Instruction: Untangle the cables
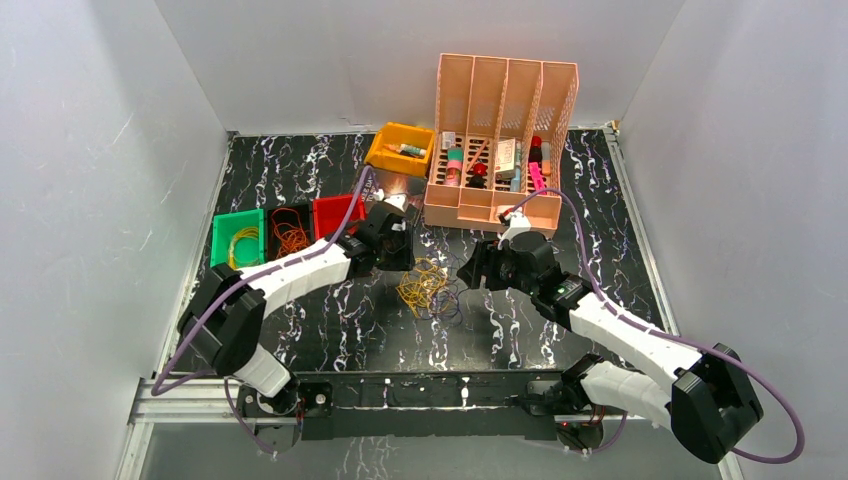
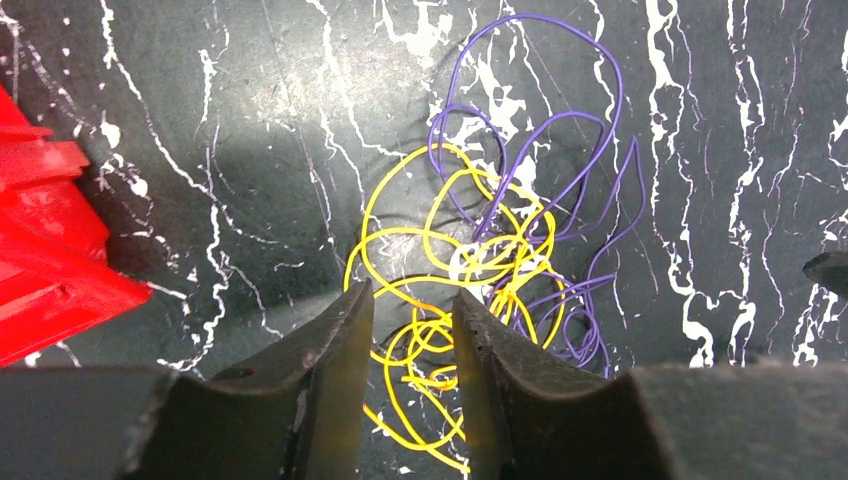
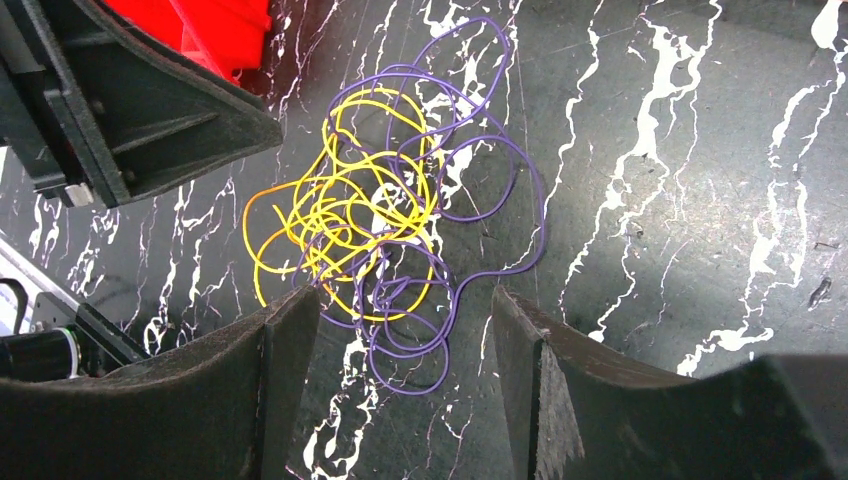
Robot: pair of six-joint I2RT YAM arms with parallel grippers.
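The cables lie in one tangle mid-table: yellow loops knotted with purple loops. My left gripper hangs low over the tangle's left side. Its jaws stand apart above several yellow strands without pinching them. From the right, my right gripper is open wide just above the purple loops, beside the yellow ones, with nothing gripped. In the top view the left gripper and right gripper face each other across the tangle.
At the left stand a green bin with yellow wire, a black bin with orange wire and a red bin. Further back are a yellow bin and a peach rack of small items.
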